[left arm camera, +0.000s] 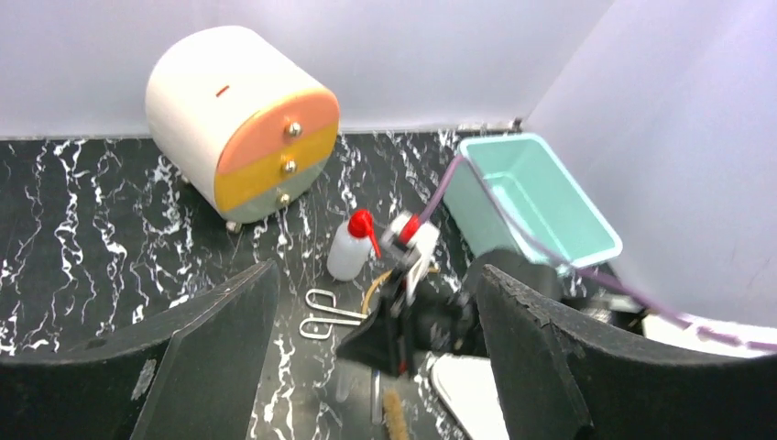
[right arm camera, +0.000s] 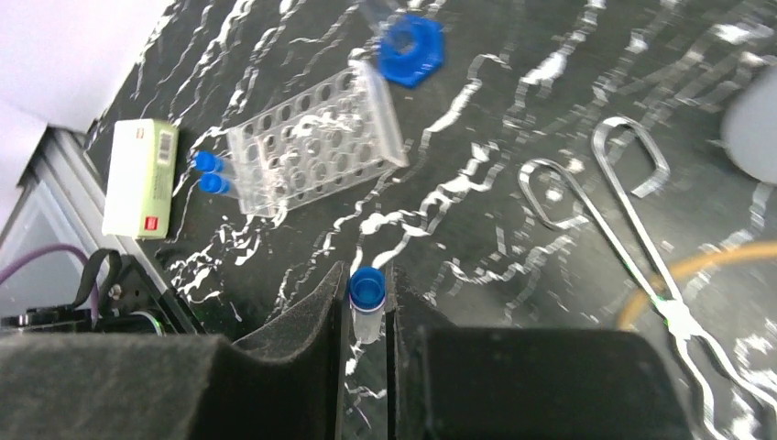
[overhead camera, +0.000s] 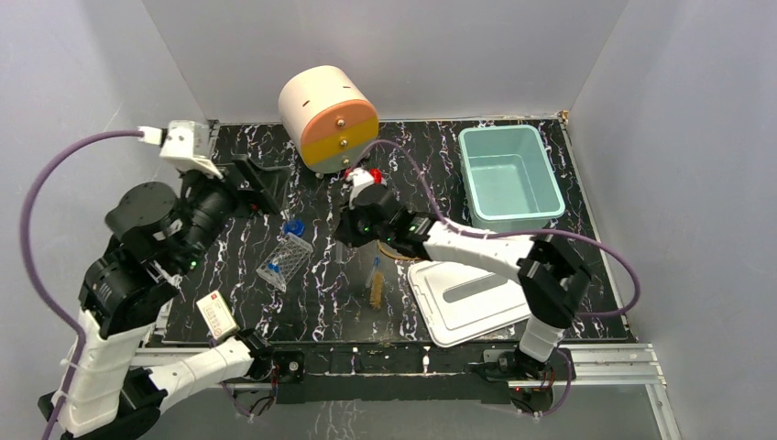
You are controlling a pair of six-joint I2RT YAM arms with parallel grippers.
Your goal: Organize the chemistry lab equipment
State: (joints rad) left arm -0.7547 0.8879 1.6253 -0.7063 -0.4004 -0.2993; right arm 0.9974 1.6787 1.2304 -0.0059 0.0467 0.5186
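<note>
Test tube, blue-capped, sits clamped in our right gripper at lower centre; the clear rack lies upper left. Our left gripper stands spread wide.

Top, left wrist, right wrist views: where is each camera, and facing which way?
Top external: above and behind, looking down on the table; left arm and right arm show.
Left wrist: on the left arm, facing the drawer unit and teal bin; its open fingers frame the bottom.
Right wrist: facing down at the tube rack; its fingers pinch a blue-capped tube.
Shared: both wrist views show the forceps.
</note>
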